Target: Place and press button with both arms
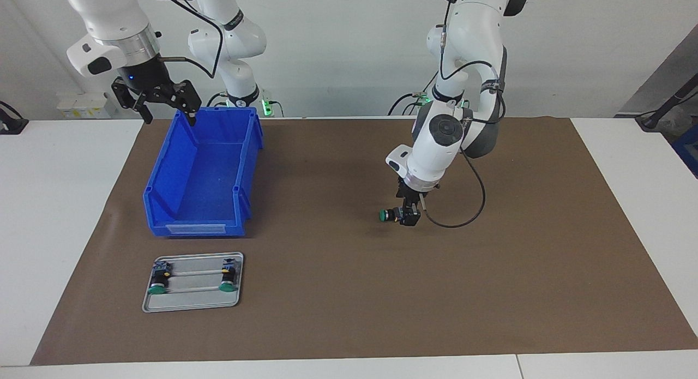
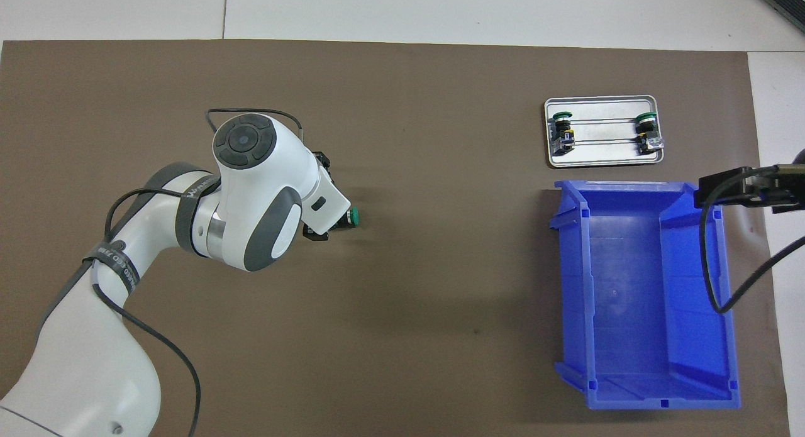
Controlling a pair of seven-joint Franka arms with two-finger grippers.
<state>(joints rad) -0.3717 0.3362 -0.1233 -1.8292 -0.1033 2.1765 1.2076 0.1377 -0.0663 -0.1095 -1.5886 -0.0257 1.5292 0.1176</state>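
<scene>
Green-capped, the button (image 1: 389,215) lies on its side on the brown mat, at our left gripper (image 1: 409,215); we cannot tell if it is let go. It may roll away. Our right gripper (image 1: 163,103) waits open over the blue bin (image 1: 163,204).

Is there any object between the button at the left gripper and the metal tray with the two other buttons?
Nothing visible does. The button lies on the brown mat at the left gripper. Only bare mat runs from it to the metal tray. The blue bin sits nearer to the robots than the tray, off that line.
</scene>
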